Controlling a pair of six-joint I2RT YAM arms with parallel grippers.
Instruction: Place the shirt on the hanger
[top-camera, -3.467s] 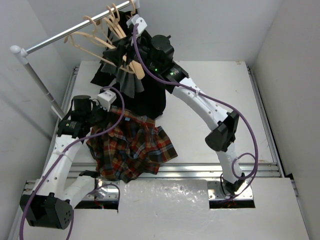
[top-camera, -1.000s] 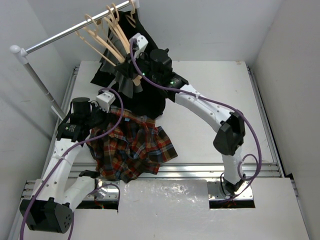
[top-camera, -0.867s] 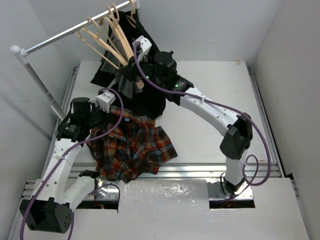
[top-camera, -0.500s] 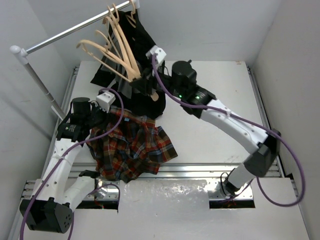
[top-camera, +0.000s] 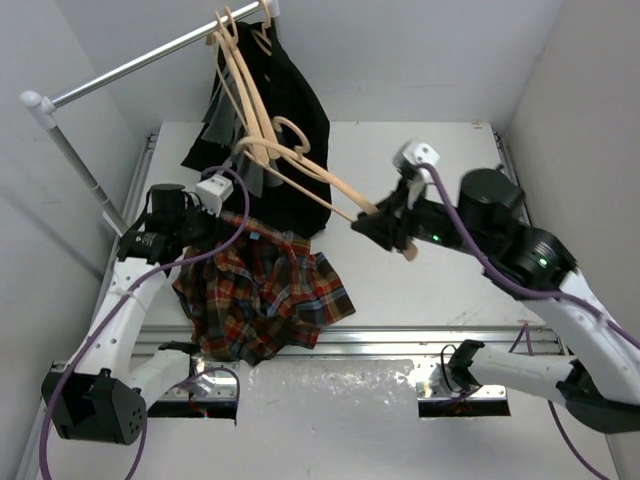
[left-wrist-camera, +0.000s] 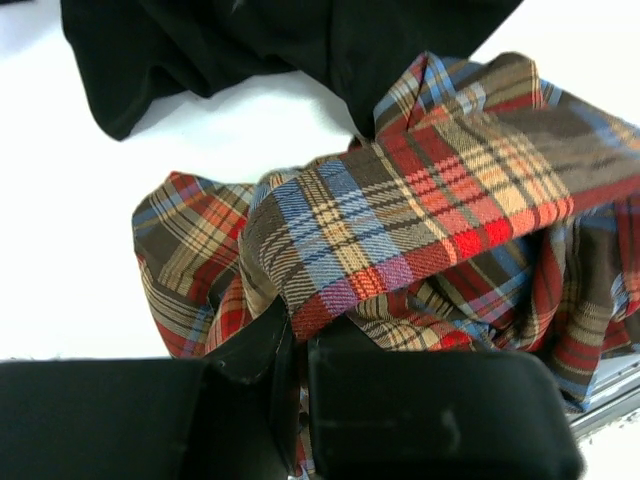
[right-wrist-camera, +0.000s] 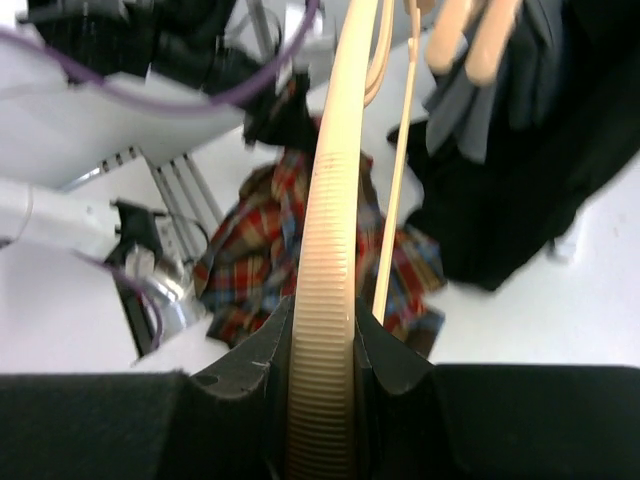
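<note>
Now, my right gripper (right-wrist-camera: 322, 350) is clamped on the ribbed end of one arm of the hanger (top-camera: 318, 184), the jaws squeezing it from both sides. From that pinch the hanger runs off toward 10 o'clock in the overhead view. Its hook hangs in the air in front of the black garment (top-camera: 298, 110), off the rail (top-camera: 130, 64), where the other hangers (top-camera: 232, 50) crowd together near 12 o'clock.

My left gripper (left-wrist-camera: 298, 345) is closed on a folded edge of the shirt (left-wrist-camera: 430, 195), and plaid cloth bulges out just above the fingertips. The rest of the shirt lies crumpled on the table (top-camera: 440, 160) at about 7 o'clock, its upper edge touching the black garment's hem.

As I judge it, the main risk is on the right. I hold the hanger by its very tip, so the long arm can twist in the jaws or slip out if anything catches. Its far end crosses another hanger's arm near the black garment, and I cannot tell whether they touch; pulling toward 4 o'clock could drag either along. On the left I grip only a fold, not clearly the collar, so lifting may give a bunched opening the hanger cannot enter, or the cloth may slide free.
</note>
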